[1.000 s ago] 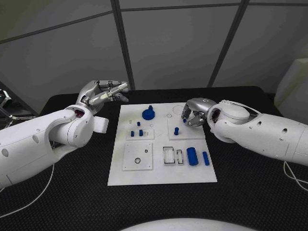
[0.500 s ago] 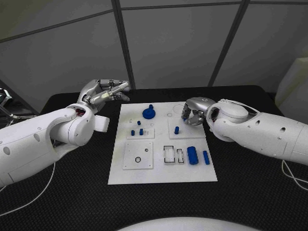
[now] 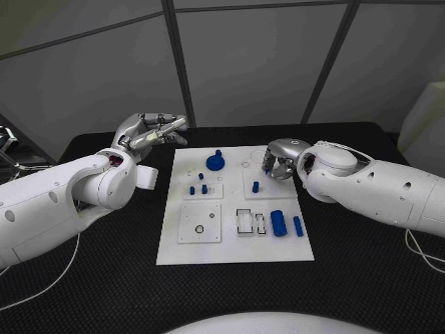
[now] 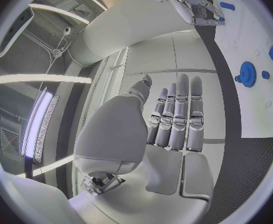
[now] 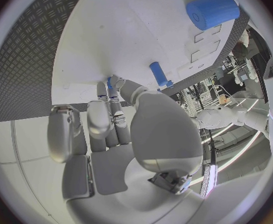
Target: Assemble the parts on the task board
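Fingers of the right hand (image 3: 279, 164) pinch a small blue peg (image 5: 109, 83) — upright over the task board (image 3: 233, 252).

Right hand (image 5: 121, 134) over task board (image 5: 130, 30)

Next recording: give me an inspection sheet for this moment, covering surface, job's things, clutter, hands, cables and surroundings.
Surface: black table with a textured top.
Job's things: white task board mid-table; blue gear, blue cylinder and small blue pegs on it.
Clutter: nothing seen.
Hands: left hand raised beside the board, holding nothing; right hand low over the board, fingertips at a small blue part, grip unclear.
Cables: white cable near the right arm.
Surroundings: grey panelled walls.
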Controlling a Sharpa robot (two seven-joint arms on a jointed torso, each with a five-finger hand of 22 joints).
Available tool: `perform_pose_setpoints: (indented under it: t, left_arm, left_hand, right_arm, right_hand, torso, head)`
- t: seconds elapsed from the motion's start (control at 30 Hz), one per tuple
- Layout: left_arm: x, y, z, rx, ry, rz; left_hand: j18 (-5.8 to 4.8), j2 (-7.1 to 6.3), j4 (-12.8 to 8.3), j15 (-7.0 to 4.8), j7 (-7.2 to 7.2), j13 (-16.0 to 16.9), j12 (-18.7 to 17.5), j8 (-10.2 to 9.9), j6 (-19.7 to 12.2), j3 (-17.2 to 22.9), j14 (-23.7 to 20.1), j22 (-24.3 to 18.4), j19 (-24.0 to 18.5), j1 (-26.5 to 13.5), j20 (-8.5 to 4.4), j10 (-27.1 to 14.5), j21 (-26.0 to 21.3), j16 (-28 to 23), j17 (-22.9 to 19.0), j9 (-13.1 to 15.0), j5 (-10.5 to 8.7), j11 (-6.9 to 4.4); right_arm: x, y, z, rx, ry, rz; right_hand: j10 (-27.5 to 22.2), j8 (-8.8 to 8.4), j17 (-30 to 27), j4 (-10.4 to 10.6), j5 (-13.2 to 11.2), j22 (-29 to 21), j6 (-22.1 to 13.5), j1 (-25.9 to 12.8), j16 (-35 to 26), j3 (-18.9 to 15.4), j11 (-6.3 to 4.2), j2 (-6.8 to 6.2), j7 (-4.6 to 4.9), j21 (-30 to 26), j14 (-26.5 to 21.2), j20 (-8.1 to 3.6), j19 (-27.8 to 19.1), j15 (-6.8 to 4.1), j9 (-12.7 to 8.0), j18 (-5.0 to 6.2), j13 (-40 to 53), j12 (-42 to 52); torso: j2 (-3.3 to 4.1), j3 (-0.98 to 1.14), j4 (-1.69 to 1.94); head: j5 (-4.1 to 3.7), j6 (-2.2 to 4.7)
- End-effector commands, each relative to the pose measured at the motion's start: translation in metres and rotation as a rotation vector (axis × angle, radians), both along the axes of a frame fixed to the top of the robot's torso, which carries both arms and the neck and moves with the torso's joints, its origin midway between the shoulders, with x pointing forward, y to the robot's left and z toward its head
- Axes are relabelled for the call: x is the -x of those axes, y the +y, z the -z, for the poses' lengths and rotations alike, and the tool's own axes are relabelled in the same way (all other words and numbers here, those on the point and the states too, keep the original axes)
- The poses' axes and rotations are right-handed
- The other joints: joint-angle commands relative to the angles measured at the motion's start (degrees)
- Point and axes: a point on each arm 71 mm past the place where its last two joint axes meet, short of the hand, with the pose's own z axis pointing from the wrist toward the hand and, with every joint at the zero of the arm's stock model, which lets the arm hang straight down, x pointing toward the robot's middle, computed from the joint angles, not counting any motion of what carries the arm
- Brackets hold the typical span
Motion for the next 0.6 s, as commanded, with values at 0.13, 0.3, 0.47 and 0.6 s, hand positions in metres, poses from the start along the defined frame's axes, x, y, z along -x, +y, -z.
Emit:
perform_pose_setpoints:
  t: [0.13, 0.3, 0.47, 0.6]
  left_arm:
    - [0.0, 0.0, -0.001, 0.008, -0.002, 0.007]
    - [0.001, -0.001, -0.001, 0.008, 0.0, 0.008]
    - [0.0, 0.002, 0.0, 0.003, 0.003, -0.002]
    - [-0.001, 0.003, 0.0, 0.002, 0.003, -0.006]
  left_hand:
    - [0.16, 0.13, -0.4, 0.12, -0.11, 0.1, 0.1, 0.0, -0.4, 0.0, -0.1, -0.1, 0.4, 0.6, 0.18, -0.2, -0.3, -0.4, -0.1, 0.1, -0.39, 0.13]
    - [0.21, 0.67, -1.0, 0.0, -0.05, 0.1, 0.1, 0.0, -0.4, 0.5, 0.1, -0.2, 0.8, 1.6, 0.08, -0.3, -0.3, -0.4, -0.1, 0.2, -0.32, 0.13]
    - [0.21, 0.76, -1.1, -0.02, -0.04, 0.1, 0.1, 0.0, -0.4, 0.5, 0.1, -0.2, 0.9, 1.7, 0.05, -0.3, -0.3, -0.4, -0.1, 0.2, -0.31, 0.12]
    - [0.2, 0.79, -1.2, -0.02, -0.04, 0.1, 0.1, 0.0, -0.4, 0.6, 0.1, -0.2, 1.0, 1.8, 0.04, -0.3, -0.3, -0.4, -0.2, 0.3, -0.29, 0.12]
  right_arm:
    - [0.004, 0.001, 0.01, 0.077, 0.054, 0.008]
    - [0.006, 0.003, 0.007, 0.074, -0.007, 0.007]
    - [0.007, 0.003, 0.003, 0.056, -0.067, 0.011]
    - [0.01, 0.002, -0.002, 0.03, -0.11, 0.006]
  right_hand:
    - [1.1, -0.06, 0.0, -0.6, -0.3, 5.8, 1.1, -0.3, 0.4, 1.3, -0.26, 0.36, -0.23, 0.5, 0.5, -0.52, 1.1, -0.54, 0.1, 0.27, 0.2, 0.0]
    - [1.6, -0.07, -0.1, -1.0, -0.1, 6.2, 1.4, -0.5, 0.4, 1.9, -0.39, 0.4, -0.33, 0.8, 0.5, -0.63, 1.3, -0.64, 0.1, 0.16, 0.2, 0.0]
    - [1.8, -0.06, -0.3, -1.2, -0.1, 6.6, 1.7, -0.7, 0.3, 2.2, -0.46, 0.32, -0.38, 1.1, 0.4, -0.69, 1.5, -0.69, 0.1, 0.09, 0.2, 0.0]
    - [2.0, -0.05, -0.3, -1.3, -0.1, 6.7, 1.9, -1.0, 0.3, 2.4, -0.5, 0.16, -0.42, 1.2, 0.5, -0.74, 1.6, -0.73, 0.2, 0.05, 0.3, 0.0]
  torso:
    - [-0.03, 0.01, -0.05]
    - [-0.04, -0.01, -0.09]
    - [-0.12, 0.07, -0.08]
    - [-0.04, 0.0, -0.03]
  head:
    - [0.1, -0.15]
    - [0.18, -0.17]
    - [0.14, -0.17]
    - [0.12, -0.02]
